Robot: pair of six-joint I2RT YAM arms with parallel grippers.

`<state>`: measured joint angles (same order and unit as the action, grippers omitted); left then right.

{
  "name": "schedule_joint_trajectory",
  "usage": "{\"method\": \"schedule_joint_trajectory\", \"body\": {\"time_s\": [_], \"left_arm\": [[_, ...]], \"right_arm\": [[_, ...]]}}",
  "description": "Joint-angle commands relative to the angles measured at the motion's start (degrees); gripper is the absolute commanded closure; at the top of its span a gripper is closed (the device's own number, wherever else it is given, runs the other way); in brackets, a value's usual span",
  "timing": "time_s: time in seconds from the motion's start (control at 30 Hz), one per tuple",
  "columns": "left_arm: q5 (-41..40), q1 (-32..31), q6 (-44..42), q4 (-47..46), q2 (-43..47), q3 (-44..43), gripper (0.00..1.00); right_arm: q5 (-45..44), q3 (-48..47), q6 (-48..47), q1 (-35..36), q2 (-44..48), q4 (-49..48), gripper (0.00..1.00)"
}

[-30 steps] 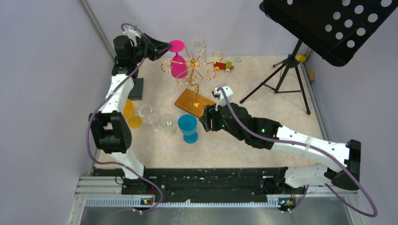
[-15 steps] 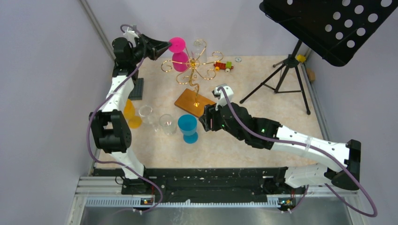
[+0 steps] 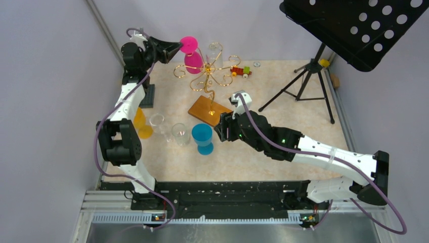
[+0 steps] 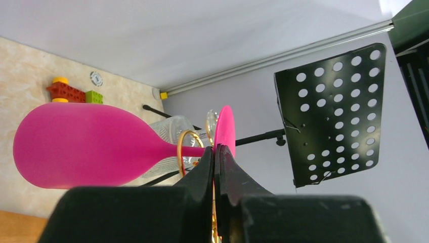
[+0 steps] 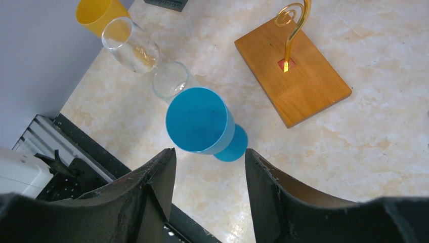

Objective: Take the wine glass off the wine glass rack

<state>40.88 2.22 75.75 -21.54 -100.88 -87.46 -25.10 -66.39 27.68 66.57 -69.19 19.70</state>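
Over the last second the left gripper (image 3: 174,49) has risen slightly, taking the opaque pink plastic wine glass (image 3: 192,61) with it. The glass's round foot now sits slightly higher than before, and the bowl has tilted up a little but is still beside the gold wire wine glass rack (image 3: 210,71). The rack's flat orange-brown wooden base (image 3: 205,109) has not shifted from its place in the middle of the table, toward the far edge. In the wrist view the left gripper (image 4: 215,154) has its fingers pressed together on the edge of the pink foot, with the glass (image 4: 86,144) lying nearly sideways. One curled gold arm (image 4: 181,147) crosses the thin pink stem right beside the fingers, so the glass looks lifted but probably not yet free of the curl; whether wire and stem touch cannot be made out. A clear wine glass (image 4: 169,129) hangs behind it on the rack. The right gripper (image 5: 210,167) has stayed put, fingers spread apart and holding nothing, above a blue plastic goblet (image 5: 202,124) standing toward the near edge. The removal appears well under way, with sliding the stem out of the curl left to do.
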Motion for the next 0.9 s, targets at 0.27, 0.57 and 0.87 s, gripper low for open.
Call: {"method": "schedule_joint_trajectory", "body": {"time_s": [0.27,0.57,0.87], "left_arm": [[11.85,0.32,0.1,-4.74,-0.37,-3.86,1.0],[14.92,0.31,-1.26,-1.71,-2.28,-7.61,1.0],[12.11,-0.42,-1.39,-1.93,-4.79,-10.31,1.0]], "right_arm": [[0.96,0.03,0.66,-0.37,0.21,-1.44,0.46],[1.42,-0.41,0.7,-0.34,-0.08,-1.56,0.46],[1.56,-0.51,0.79,-0.36,-0.46,-1.13,0.46]]}}
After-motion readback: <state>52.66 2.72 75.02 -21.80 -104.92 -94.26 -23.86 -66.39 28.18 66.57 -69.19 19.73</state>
